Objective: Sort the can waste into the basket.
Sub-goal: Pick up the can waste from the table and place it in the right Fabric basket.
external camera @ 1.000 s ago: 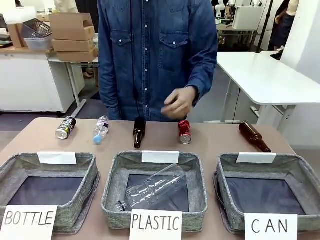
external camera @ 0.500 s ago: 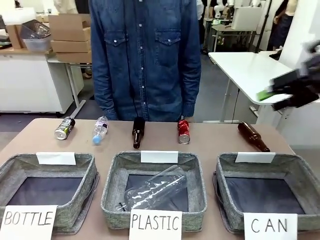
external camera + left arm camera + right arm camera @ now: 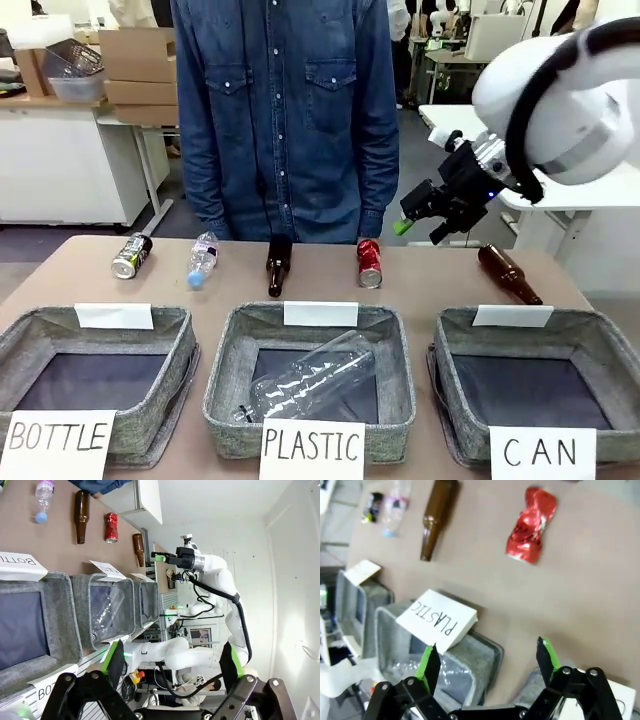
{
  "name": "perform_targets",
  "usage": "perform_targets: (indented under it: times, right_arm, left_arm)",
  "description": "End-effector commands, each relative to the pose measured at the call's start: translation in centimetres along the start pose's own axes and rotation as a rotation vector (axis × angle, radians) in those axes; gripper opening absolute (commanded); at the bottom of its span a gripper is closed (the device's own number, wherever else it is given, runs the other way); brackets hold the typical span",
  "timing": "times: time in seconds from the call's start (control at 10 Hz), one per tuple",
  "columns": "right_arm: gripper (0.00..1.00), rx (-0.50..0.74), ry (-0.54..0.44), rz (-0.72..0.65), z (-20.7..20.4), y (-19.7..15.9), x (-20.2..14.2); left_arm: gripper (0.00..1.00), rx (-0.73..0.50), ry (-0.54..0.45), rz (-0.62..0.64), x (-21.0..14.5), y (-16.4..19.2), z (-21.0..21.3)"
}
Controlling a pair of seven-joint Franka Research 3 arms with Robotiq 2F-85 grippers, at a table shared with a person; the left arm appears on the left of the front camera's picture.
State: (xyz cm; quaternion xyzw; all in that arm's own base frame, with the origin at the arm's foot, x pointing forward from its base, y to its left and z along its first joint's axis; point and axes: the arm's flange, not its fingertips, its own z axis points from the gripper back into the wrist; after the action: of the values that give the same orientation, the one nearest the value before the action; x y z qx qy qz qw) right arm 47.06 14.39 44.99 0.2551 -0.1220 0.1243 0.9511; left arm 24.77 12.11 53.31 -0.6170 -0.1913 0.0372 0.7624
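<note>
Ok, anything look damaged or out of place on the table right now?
The red can is crushed at its middle. One brown bottle lies at a slant just behind the CAN basket. Nothing looks spilled.

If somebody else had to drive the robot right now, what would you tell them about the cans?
Left gripper: open, holding nothing.
Right gripper: open, holding nothing, in the air over the far side of the table, to the right of the red can.
The red can and the dark can both lie on the table in the far row.
CAN basket: neither can is inside.
Done: nothing sorted yet.
Left: put both cans into the CAN basket.
</note>
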Motion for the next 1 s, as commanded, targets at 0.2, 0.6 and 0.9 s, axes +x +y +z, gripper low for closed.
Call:
perform_targets:
  times: [0.2,0.6,0.9]
  right_arm:
    - [1.0,-0.002,-0.016,0.01,1.0,0.2,-0.4]
    - [1.0,-0.288,0.063,-0.117,-8.1,0.0,10.6]
    - [1.0,-0.395,0.168,-0.1,-16.5,0.6,13.3]
  left_arm:
    - [1.0,-0.023,-0.004,-0.021,-0.1,-0.2,0.0]
    - [1.0,-0.023,-0.004,-0.021,-0.1,-0.2,0.0]
    - [1.0,-0.023,-0.004,-0.021,-0.1,-0.2,0.0]
